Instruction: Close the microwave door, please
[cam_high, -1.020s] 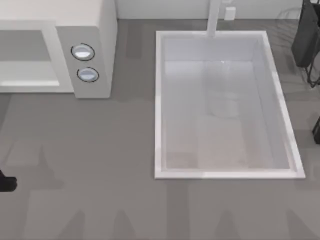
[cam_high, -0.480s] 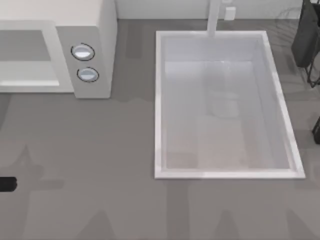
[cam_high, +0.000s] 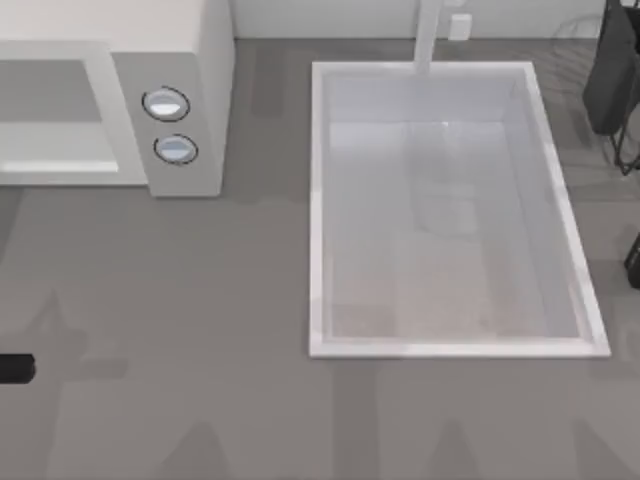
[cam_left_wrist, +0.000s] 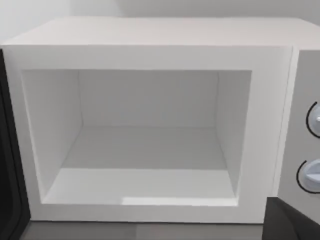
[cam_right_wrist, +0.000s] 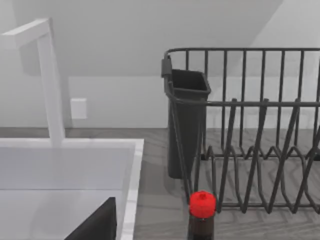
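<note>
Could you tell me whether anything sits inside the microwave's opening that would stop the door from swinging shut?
Nothing visible does. In the left wrist view the microwave has a bare cavity, with nothing across its front edge. The dark edge beside the opening looks like the open microwave door. The left arm is at the top view's left edge.

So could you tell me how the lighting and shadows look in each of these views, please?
Top view: even, soft light, with faint blurred arm shadows on the table and a pale sheen inside the sink basin. Left wrist view: the microwave cavity is unevenly lit, walls softly shaded, no glare. Right wrist view: a broad diagonal shadow crosses the wall behind the dish rack.
</note>
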